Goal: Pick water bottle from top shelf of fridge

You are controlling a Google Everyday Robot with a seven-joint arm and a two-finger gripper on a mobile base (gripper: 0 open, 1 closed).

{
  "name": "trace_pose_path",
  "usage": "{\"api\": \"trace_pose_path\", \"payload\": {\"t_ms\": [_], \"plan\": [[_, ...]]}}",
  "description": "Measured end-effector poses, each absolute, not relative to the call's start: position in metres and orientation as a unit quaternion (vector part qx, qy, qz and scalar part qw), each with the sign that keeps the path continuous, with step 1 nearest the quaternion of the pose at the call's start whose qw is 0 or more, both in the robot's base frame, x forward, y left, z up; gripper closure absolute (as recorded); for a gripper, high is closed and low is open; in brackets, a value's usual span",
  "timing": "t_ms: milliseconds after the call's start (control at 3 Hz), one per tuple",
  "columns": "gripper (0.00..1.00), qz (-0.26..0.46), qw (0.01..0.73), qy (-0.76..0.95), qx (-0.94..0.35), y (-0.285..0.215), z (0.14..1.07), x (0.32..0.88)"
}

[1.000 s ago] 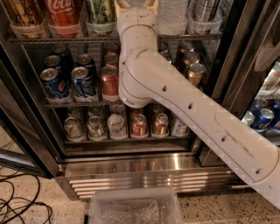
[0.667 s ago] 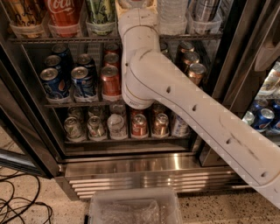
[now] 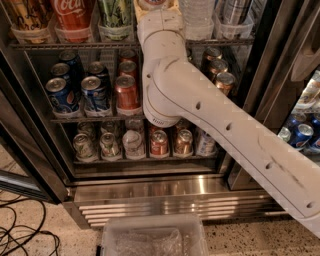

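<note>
The fridge [image 3: 165,192] stands open, with a stainless steel base grille. On its top shelf [image 3: 75,45], a dark wire rack, stand tall bottles in clear trays. The water bottle [image 3: 197,17] is clear and ribbed; only its lower part shows, just right of my wrist. My white arm reaches up from the lower right. My gripper [image 3: 155,5] is at the picture's top edge, at the top shelf between the green bottle [image 3: 115,15] and the water bottle. Its fingers are cut off by the top edge.
A red Coca-Cola bottle [image 3: 72,15] stands left of the green one. Racks of cans [image 3: 95,92] fill the lower shelves. A clear plastic bin [image 3: 152,237] sits on the floor in front. Cables [image 3: 20,235] lie at lower left. A second cooler [image 3: 300,135] stands at right.
My arm's elbow has shifted slightly to the right. The wrist stays up at the top shelf. The bottles have not moved.
</note>
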State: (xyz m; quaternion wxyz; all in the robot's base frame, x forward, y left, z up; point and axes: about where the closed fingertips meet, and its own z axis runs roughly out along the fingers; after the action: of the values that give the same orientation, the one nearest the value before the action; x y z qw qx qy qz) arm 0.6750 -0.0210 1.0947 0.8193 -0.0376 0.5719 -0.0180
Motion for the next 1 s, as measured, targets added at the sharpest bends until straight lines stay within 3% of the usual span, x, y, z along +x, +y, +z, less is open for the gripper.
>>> {"api": "trace_pose_path", "payload": {"t_ms": [1000], "plan": [[1.00,-0.010,0.828,0.558,-0.049,-0.016,1.122,0.667]]}}
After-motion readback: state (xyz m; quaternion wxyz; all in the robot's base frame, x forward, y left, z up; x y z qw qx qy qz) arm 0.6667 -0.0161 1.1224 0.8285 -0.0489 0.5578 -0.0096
